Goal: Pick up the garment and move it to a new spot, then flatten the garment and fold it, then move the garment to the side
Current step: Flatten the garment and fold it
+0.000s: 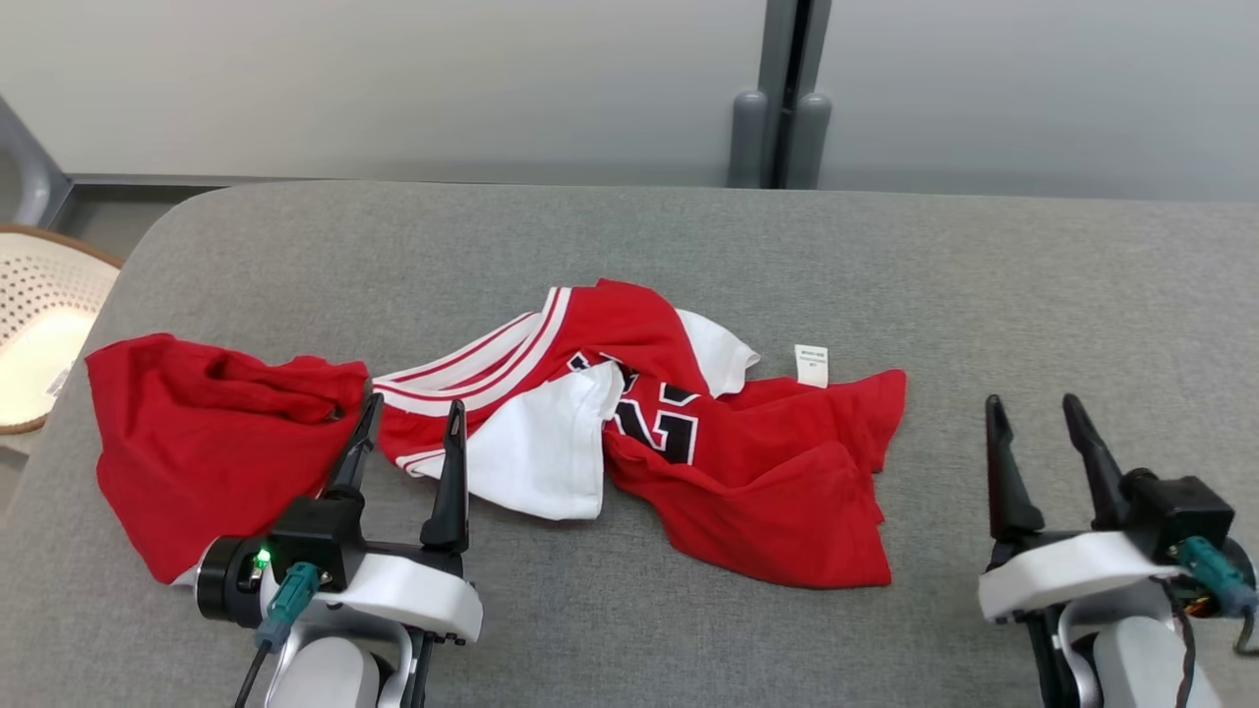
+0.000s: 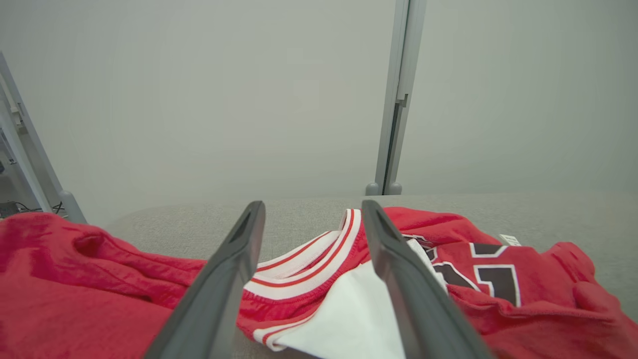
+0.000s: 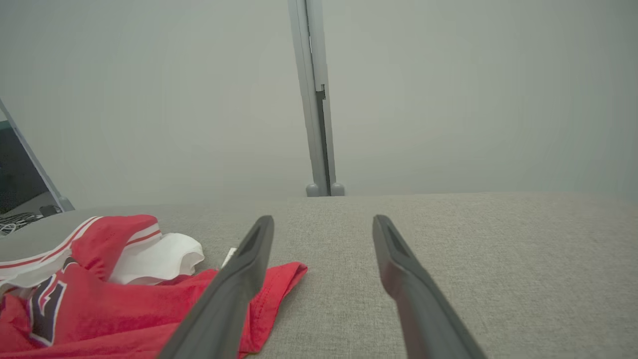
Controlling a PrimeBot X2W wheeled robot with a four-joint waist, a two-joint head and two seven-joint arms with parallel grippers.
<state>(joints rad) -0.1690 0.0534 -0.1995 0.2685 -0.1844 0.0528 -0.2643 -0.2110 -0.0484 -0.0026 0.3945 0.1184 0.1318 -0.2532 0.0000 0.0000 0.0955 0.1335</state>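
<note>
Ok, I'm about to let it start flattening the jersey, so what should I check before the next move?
1. Left gripper open and empty: ok, fingers stand apart by the striped edge of the jersey.
2. Right gripper open and empty: ok, over bare table.
3. Jersey flat: not ok, crumpled and folded over itself.
4. Jersey fully on the table: ok, though I cannot tell how far in from the edge its left part lies.
5. Basket out of the way: ok, beyond the table's left edge.
</note>
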